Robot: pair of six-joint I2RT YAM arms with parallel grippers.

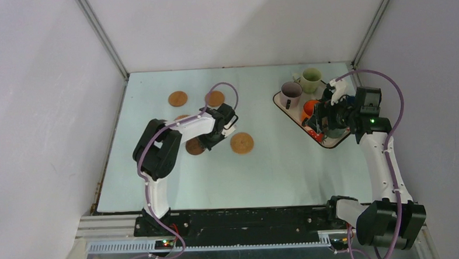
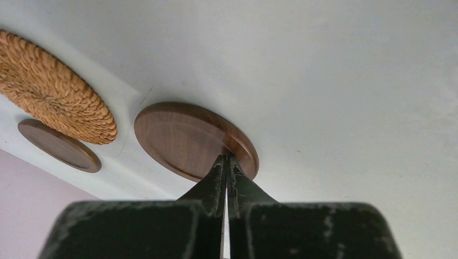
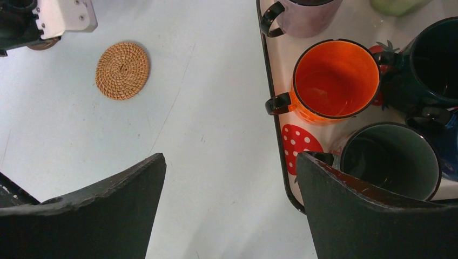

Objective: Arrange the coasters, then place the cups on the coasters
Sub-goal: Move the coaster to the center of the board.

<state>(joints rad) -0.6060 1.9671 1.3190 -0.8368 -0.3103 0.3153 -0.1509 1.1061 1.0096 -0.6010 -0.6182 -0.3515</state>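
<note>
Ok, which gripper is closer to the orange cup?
Right. The right gripper hangs open over the tray edge, the orange cup just ahead of it. The left gripper is across the table, tips at a dark brown coaster.

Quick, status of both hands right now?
Left hand: closed, tips at the rim of the nearer dark brown coaster.
Right hand: open, holding nothing, over the edge of the tray.

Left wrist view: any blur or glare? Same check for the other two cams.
Left wrist: frame tilted, the dark coaster sharp, the shut left fingers near-black with little detail. Right wrist: the orange cup has a mild sheen inside, and the right fingers are slightly soft up close. Top external: even diffuse light on the table, weak shadows, no glare.
</note>
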